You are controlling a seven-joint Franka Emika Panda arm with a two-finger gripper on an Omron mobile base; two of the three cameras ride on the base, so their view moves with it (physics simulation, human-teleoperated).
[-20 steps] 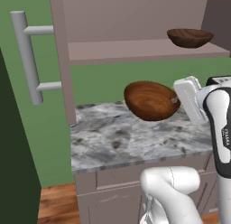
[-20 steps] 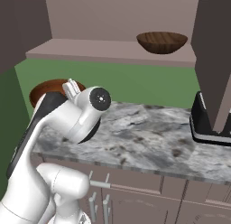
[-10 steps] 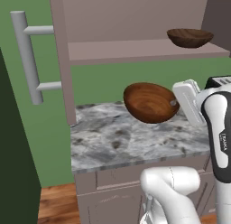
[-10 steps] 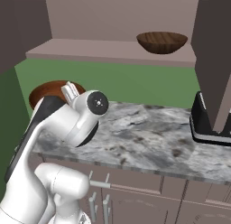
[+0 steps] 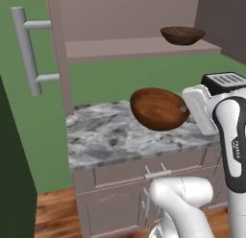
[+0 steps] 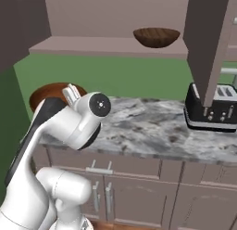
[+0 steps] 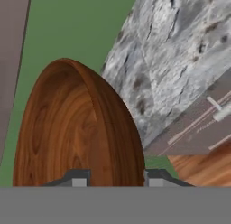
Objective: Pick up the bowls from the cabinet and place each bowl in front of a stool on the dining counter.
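My gripper is shut on the rim of a dark reddish-brown wooden bowl. It holds the bowl tilted on its side in the air over a short marble worktop. In the hand view the bowl sits between the fingertips, its hollow facing left. From the right base view the same bowl peeks out behind the arm. A second bowl rests on the open cabinet shelf above. The stool and the dining counter are out of view.
The cabinet door's grey bar handle stands at the left. A black toaster sits at the right end of the worktop, under another cabinet door. Taupe drawers and wooden floor lie below; a green wall is behind.
The hand and the held bowl have kept their pose while my base moved. The bowl on the shelf has not moved.
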